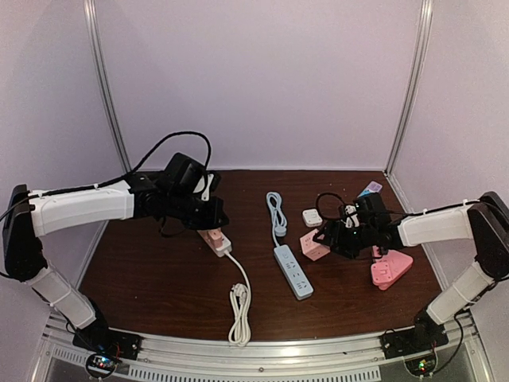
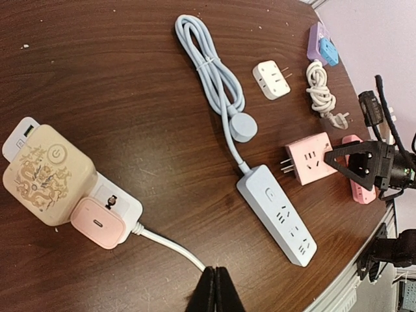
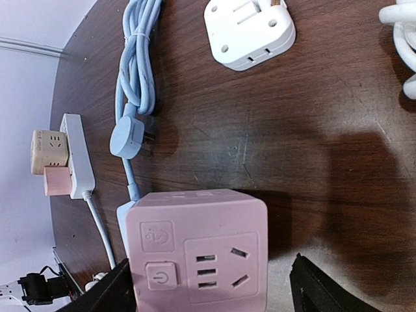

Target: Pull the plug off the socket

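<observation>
From above, the left claw (image 1: pixel 213 221) hangs over the near end of the white socket strip (image 1: pixel 218 243), which lies on the brown table (image 1: pixel 151 274) left of centre. The strip's white cable (image 1: pixel 238 306) trails toward the near edge. The right claw (image 1: pixel 330 239) sits low at the pink cube socket (image 1: pixel 313 245). Just left of the cube is the pale blue strip (image 1: pixel 293 271), and a flat pink adapter (image 1: pixel 390 269) lies to its right. In the left wrist view, the left claw (image 2: pixel 214 290) is clenched, its tips pressed together with nothing visibly between them, just above the point where the white cable (image 2: pixel 166 242) passes. The pink plug (image 2: pixel 97 223) is still seated in the white socket strip (image 2: pixel 123 203), touching a beige cube adapter (image 2: pixel 45 175) that is plugged in next to it. Farther off lie the pale blue strip (image 2: pixel 279 216) with its bundled blue cable (image 2: pixel 211 71), a white adapter (image 2: pixel 272 79), a coiled white cord (image 2: pixel 320 91) and the pink cube socket (image 2: pixel 311 160). The cube's prongs are bare and point toward the blue strip. In the right wrist view, the right claw (image 3: pixel 214 289) is released and straddles the pink cube socket (image 3: pixel 198 253). One of its fingers (image 3: pixel 110 289) is close against the cube's side, while the other stands clear of it with bare table between. The cube rests on the table, socket face up toward the camera. Beyond it lie the white adapter (image 3: pixel 250 29) and the blue cable (image 3: pixel 133 78). At the far left the white socket strip (image 3: pixel 77 153) still carries the pink plug (image 3: pixel 57 182) and the beige cube adapter (image 3: pixel 49 151).
</observation>
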{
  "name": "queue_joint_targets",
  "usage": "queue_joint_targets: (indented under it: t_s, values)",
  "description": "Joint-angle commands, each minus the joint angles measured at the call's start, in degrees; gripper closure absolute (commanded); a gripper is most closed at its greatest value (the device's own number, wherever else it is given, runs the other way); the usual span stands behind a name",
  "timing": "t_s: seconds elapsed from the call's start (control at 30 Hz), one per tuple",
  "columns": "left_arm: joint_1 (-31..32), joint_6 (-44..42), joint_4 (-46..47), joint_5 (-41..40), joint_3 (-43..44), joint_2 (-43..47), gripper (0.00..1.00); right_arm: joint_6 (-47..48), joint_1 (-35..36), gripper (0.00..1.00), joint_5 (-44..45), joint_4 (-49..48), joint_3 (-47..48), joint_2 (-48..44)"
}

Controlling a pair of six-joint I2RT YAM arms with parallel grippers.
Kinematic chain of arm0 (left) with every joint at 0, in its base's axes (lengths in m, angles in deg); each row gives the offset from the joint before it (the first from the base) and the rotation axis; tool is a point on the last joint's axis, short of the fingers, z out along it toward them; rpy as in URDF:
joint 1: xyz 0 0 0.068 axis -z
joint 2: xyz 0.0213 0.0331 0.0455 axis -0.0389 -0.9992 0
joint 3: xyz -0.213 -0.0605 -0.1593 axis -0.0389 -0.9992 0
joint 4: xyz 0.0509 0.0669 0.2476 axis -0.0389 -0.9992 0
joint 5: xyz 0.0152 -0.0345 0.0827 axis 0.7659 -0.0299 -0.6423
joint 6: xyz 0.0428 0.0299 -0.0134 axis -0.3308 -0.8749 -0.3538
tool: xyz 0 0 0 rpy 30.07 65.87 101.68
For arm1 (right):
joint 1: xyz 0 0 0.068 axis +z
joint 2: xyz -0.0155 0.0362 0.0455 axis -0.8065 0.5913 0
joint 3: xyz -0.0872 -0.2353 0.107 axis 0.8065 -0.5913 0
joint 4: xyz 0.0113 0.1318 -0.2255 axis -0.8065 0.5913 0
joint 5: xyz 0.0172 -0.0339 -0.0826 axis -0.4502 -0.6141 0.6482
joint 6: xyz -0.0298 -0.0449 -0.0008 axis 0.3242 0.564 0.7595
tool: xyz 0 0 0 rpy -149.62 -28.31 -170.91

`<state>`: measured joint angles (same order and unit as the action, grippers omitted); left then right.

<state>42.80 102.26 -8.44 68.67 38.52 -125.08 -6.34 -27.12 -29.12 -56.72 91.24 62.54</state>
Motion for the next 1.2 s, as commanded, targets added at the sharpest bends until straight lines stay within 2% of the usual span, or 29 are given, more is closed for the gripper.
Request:
queue_joint_targets:
  t_s: [0.0, 0.1, 0.27, 0.5, 0.67, 0.93, 1.03, 1.17]
  values:
    - [-0.56, 0.17, 2.48, -0.78, -0.48, 1.28, 0.99, 1.77, -0.32, 0.19, 5.29, 5.45, 0.69, -2.79]
    - [-0.65, 0.08, 2.49, -0.74, -0.52, 1.23, 0.99, 2.33, -0.25, 0.21, 7.23, 7.31, 0.72, -4.07]
    - [-0.74, 0.05, 2.85, -0.51, -0.6, 1.04, 0.99, 2.83, -0.06, 0.32, 8.63, 8.31, 0.71, -4.81]
    - [-0.93, 0.08, 2.92, -0.51, -0.65, 1.18, 0.99, 3.83, 1.85, 0.34, 10.93, 10.48, 2.44, -4.93]
    - [-2.66, -0.07, 2.48, -1.28, -1.14, 2.11, 0.98, 5.63, 5.5, 0.32, 17.25, 16.9, 6.95, -5.86]
    - [-10.84, -0.76, 1.27, -3.91, -1.66, 2.24, 0.89, 8.57, 11.91, 0.27, 28.04, 25.08, 14.78, -5.3]
    - [-15.38, -1.66, 2.41, -3.52, -1.0, -0.05, 0.84, 9.33, 14.71, 0.25, 31.14, 27.8, 18.32, -3.79]
    - [-20.43, -2.9, 4.36, -0.46, 1.43, -5.69, 0.82, 10.23, 17.28, 0.24, 31.93, 28.65, 20.76, -2.06]
